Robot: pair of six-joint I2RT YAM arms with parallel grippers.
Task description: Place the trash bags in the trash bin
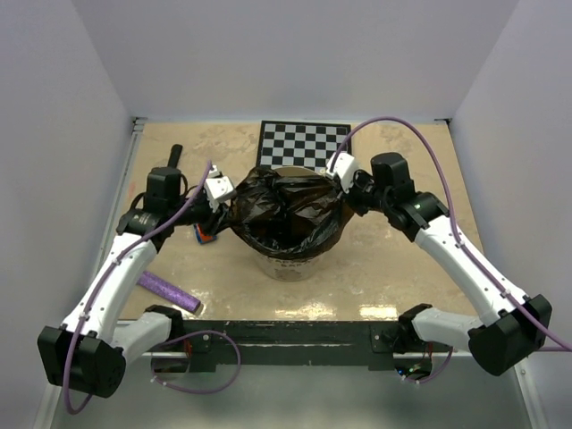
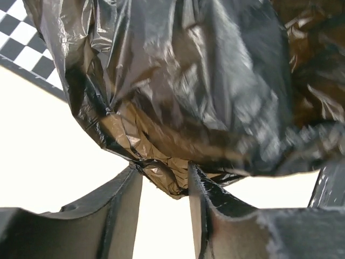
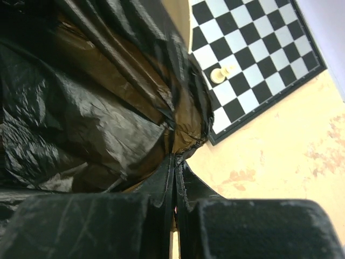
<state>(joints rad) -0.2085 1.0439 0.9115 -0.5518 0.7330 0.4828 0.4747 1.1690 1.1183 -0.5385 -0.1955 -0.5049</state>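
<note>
Your left gripper stands apart around the trash bag edge; your right gripper is clamped on that bag at the trash bin rim.

Chessboard at back, trash bag draped over trash bin before it, roll lying front-left.

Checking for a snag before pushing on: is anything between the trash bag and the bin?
Nothing visible does. The bag already drapes over the bin, sagging into its mouth. The right tool pinches its edge; the left tool has its fingers apart at the other edge.
</note>
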